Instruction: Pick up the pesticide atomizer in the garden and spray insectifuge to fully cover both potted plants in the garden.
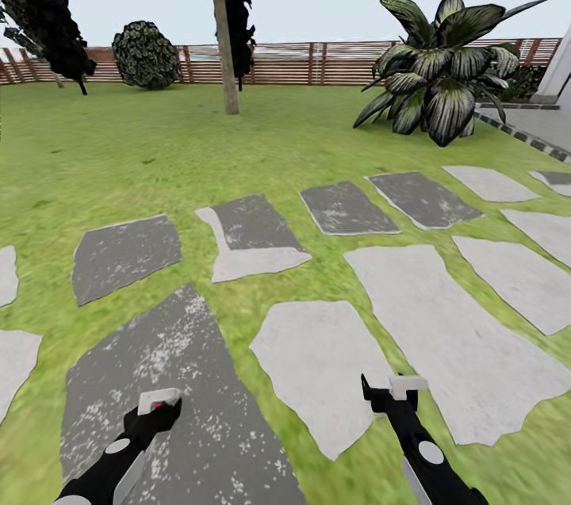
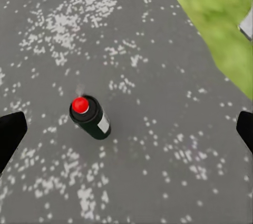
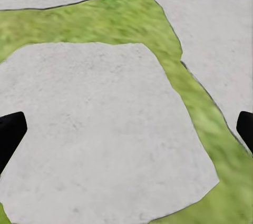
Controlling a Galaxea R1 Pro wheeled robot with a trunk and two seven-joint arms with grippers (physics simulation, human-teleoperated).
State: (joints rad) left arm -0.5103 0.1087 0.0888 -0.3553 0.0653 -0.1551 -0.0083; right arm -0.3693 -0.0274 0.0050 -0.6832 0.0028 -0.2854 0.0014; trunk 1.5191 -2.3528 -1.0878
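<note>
Green lawn [image 1: 143, 148] with grey stepping stones [image 1: 444, 330]; striped agave [image 1: 444, 69] at 1 o'clock. Pesticide atomizer [image 2: 90, 117] stands on dark stone [image 2: 132, 50], between the left gripper's [image 2: 126, 129] wide jaws. Right gripper [image 3: 126, 129] jaws wide, empty.

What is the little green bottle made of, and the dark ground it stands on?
The pesticide atomizer looks like smooth dark-green plastic or metal with a white paper-like label; its shine leaves that open. The dark stepping stone under it looks like rough grey stone, matte and flecked with white.
</note>
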